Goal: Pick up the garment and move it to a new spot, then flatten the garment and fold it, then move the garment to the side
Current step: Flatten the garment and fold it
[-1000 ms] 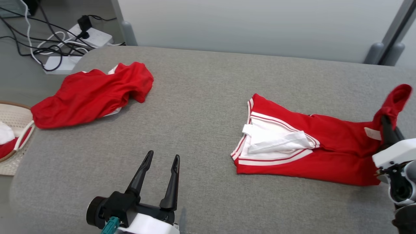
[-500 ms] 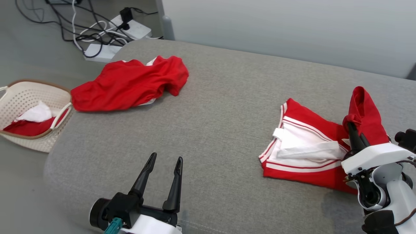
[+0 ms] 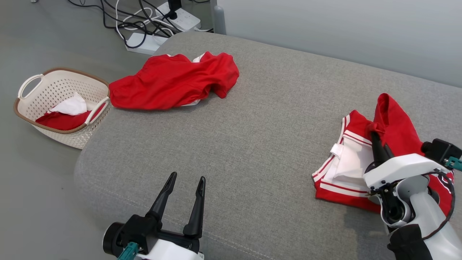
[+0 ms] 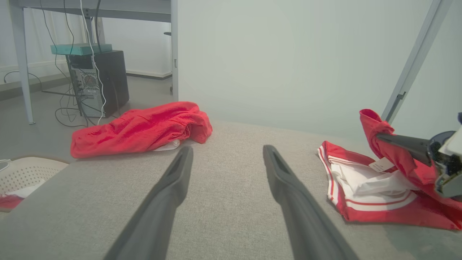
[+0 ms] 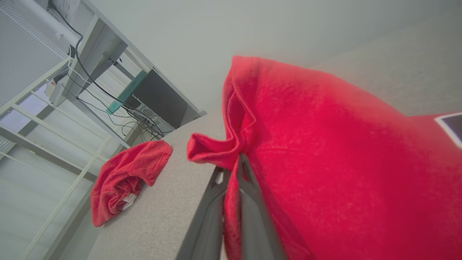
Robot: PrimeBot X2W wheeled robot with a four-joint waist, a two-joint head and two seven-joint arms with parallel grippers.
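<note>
The garment [image 3: 395,119] is being pinched in the closed right gripper [image 3: 373,134]; well to its left, the left gripper [image 3: 188,176] is being held wide, empty.

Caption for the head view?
Right gripper shut on a lifted fold of the red garment; left gripper open over grey cushion.

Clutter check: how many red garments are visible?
3: crumpled garment far left on the cushion, striped garment in the right gripper, red cloth in the basket; more may hide there.
</note>
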